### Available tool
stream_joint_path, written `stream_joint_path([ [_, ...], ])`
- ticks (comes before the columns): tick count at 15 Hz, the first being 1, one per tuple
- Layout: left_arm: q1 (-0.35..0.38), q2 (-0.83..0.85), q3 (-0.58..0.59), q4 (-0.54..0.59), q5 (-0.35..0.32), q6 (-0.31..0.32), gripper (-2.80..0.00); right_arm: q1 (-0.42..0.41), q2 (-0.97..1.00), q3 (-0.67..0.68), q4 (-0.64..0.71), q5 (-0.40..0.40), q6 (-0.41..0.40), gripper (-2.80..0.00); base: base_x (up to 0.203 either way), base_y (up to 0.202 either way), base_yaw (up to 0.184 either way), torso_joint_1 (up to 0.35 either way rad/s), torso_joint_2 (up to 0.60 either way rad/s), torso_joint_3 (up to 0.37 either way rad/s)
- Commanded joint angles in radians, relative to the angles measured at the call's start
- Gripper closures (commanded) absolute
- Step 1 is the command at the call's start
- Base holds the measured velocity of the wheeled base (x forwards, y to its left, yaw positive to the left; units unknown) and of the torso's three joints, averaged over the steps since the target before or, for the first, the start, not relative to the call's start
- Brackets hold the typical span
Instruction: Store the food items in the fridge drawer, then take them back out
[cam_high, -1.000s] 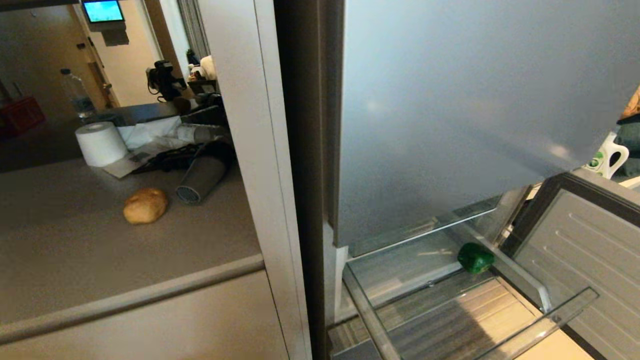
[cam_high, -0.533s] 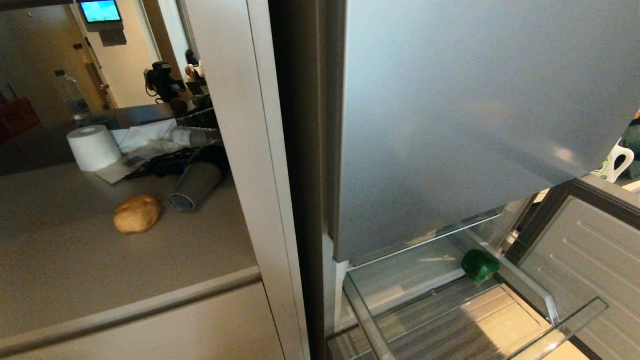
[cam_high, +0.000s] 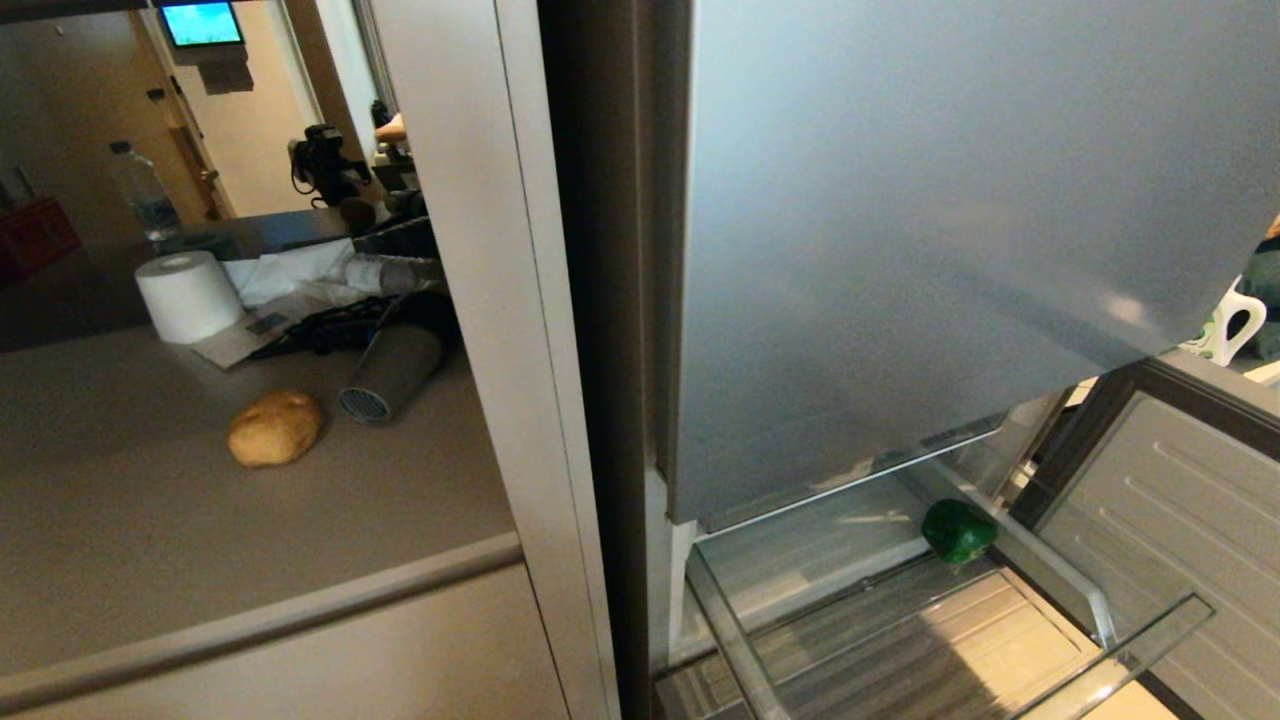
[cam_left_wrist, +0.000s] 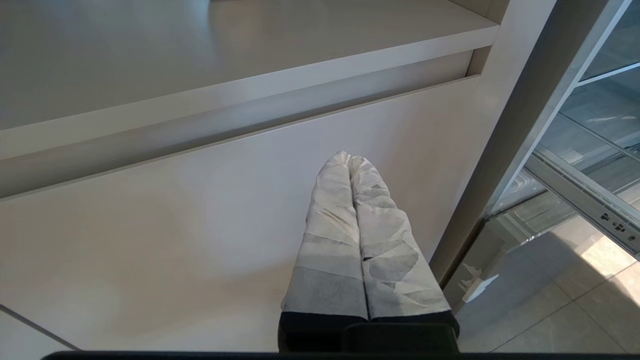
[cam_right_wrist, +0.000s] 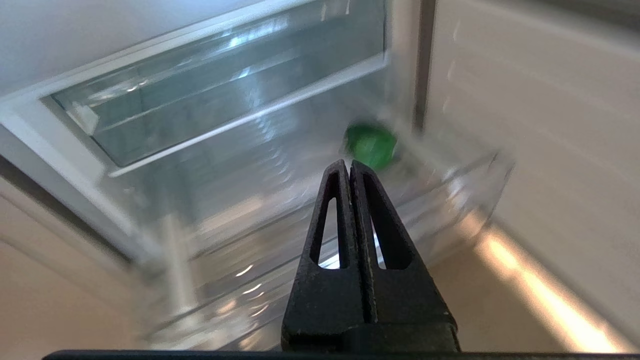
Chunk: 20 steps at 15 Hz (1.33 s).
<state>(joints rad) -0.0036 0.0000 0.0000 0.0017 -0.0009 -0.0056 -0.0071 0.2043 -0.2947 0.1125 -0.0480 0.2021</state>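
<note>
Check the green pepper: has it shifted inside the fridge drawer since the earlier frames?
No. The green pepper sits in the same back right corner of the fridge drawer, by its right rail; the slight shift across frames is the camera's.

Head and right wrist: fridge drawer (cam_high: 900, 640) shared

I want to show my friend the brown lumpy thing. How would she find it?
Look left of the tall silver-blue fridge, on the grey-beige counter. The potato-like lump lies alone in front of the clutter, beside a grey ribbed tube. It is round and tan-brown, unlike the white paper roll behind it.
</note>
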Motion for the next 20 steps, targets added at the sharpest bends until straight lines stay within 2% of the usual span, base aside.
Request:
stream_joint_path([
  [1,0.001,0.002,0.000,0.000,0.000,-0.001,0.00,0.000,0.265,-0.101,0.038,-0.002,0.057,0.00,0.000,0.000,0.000,0.000,0.00,0.000],
  [3,0.001,0.002,0.000,0.000,-0.001,-0.001,0.00,-0.002,0.490,-0.160,0.073,-0.014,0.104,0.00,0.000,0.000,0.000,0.000,0.00,0.000],
  [5,0.001,0.002,0.000,0.000,-0.001,-0.001,0.00,-0.020,0.671,-0.177,0.045,-0.026,0.139,0.00,0.000,0.000,0.000,0.000,0.00,0.000],
  [10,0.001,0.002,0.000,0.000,-0.001,-0.001,0.00,-0.224,1.151,-0.136,-0.348,-0.015,0.164,0.00,0.000,0.000,0.000,0.000,0.00,0.000],
  [14,0.001,0.002,0.000,0.000,-0.001,-0.001,0.00,-0.301,1.396,-0.147,-0.545,0.038,0.166,0.00,0.000,0.000,0.000,0.000,0.00,0.000],
  [15,0.001,0.002,0.000,0.000,-0.001,-0.001,0.00,-0.304,1.422,-0.155,-0.567,0.047,0.148,0.00,0.000,0.000,0.000,0.000,0.00,0.000],
  [18,0.001,0.002,0.000,0.000,0.000,-0.001,0.00,-0.304,1.474,-0.167,-0.579,0.057,-0.020,0.00,0.000,0.000,0.000,0.000,0.00,0.000],
  [20,0.001,0.002,0.000,0.000,-0.001,-0.001,0.00,-0.300,1.517,-0.184,-0.585,0.058,-0.073,0.00,0.000,0.000,0.000,0.000,0.00,0.000],
])
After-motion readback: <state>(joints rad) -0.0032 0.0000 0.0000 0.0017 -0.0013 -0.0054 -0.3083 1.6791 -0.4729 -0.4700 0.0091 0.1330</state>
